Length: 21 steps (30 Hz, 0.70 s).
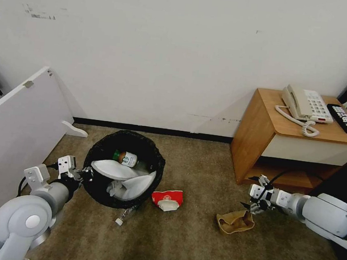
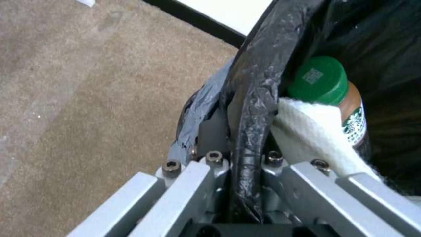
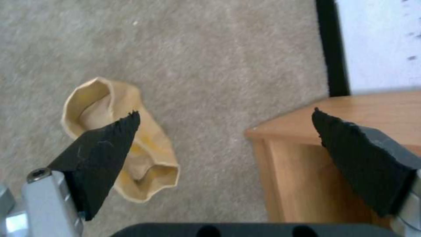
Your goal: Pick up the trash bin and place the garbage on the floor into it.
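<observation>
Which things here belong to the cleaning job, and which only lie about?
Job:
trash bin, held at the rim by the left gripper
brown paper bag, under the open right gripper
red-and-white wrapper
clear bottle

Lying about:
phone
remote
wooden nightstand

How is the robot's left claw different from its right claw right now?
The left claw is shut on the rim of the trash bin, pinching the black bag; the right claw is wide open and holds nothing. The left claw touches its bin, while the right claw hangs above the carpet, next to the brown paper bag and the wooden nightstand. Both are well above the floor.
</observation>
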Motion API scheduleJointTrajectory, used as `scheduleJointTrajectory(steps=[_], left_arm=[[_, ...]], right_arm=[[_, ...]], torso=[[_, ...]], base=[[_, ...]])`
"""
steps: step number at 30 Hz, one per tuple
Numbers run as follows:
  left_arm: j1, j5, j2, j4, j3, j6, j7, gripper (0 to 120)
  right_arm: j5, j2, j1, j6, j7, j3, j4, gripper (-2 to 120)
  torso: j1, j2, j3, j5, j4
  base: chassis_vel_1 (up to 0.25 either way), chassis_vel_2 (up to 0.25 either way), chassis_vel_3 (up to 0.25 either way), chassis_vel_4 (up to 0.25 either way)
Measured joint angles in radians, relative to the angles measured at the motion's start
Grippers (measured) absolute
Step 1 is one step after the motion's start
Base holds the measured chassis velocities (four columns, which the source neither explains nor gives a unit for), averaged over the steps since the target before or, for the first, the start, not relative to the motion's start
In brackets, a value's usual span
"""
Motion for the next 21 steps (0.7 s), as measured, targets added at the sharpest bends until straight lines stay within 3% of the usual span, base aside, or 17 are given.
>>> scheduleJointTrajectory(steps=[21], left_arm=[[0.001,0.004,-0.010,0.006,-0.017,-0.004,0.003,1]], right_arm=[[-0.038,0.000,-0.013,0.009,-0.045,-0.032,-0.009,100]], torso=[[0.000,0.000,0.000,0.0000,0.0000]], base=[[0.000,0.000,0.000,0.000]])
